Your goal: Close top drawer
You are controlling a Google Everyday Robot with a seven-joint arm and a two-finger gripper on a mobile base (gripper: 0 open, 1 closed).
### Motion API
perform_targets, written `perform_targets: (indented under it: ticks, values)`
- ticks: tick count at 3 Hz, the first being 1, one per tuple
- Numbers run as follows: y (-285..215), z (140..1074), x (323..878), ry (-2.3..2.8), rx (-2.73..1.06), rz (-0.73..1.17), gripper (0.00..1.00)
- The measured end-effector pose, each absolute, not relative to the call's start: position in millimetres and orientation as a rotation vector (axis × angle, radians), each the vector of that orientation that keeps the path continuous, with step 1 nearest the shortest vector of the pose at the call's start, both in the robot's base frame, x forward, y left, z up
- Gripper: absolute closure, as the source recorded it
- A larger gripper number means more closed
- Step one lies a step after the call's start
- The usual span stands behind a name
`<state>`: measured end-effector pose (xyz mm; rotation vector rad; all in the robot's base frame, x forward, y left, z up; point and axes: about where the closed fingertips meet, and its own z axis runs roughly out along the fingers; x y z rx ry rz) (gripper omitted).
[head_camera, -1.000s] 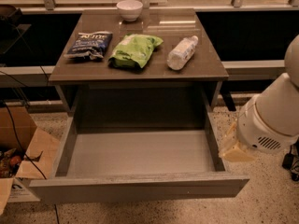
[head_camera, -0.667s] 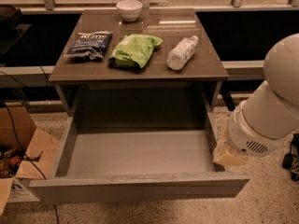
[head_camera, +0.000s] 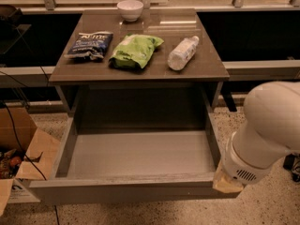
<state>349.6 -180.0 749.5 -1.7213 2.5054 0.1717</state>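
Speckled floor runs under a brown counter that carries a bowl, blue bag, green bag and bottle toward 12 o'clock. Below its top, the drawer stands pulled far out toward 6 o'clock, its grey box showing and its front panel low in my view. My arm fills 4 o'clock. The tool sits at the drawer's right front corner, touching or just beside it. I cannot tell which, but the tool is closed. As I judge it, no closing is done: the whole push toward 12 o'clock remains.
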Motion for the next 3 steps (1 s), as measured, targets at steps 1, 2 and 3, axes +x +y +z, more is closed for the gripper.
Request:
perform_targets:
  ticks: [1,2,3]
  values:
    - [-182,697,340,2.565,-1.673,0.221,1.00]
    - [-182,666,345,2.586,-1.612,0.256,1.00]
    - [-182,655,354,2.578,-1.583,0.259,1.00]
